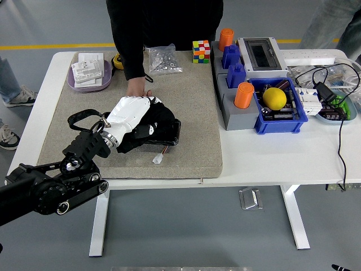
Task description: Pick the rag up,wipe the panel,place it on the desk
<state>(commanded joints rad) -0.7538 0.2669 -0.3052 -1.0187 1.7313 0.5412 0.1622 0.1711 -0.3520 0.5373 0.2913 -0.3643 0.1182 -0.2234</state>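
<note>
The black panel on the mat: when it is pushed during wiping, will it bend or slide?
Probably stiff: the black panel lies flat with straight edges. It may slide little, since the fibrous mat looks rough and a person's hand rests at its far side. Its white connector could snag.

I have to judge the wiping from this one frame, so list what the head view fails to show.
- Rag: the crumpled black cloth can be seen only in part; the left hand lies over the black panel.
- Panel's left part: hidden by that hand.
- The person's hand: its fingers are behind the robot's hand, so whether it holds the panel is unclear.
- Right arm: outside the frame.
- Small white connector: too small to identify.
</note>
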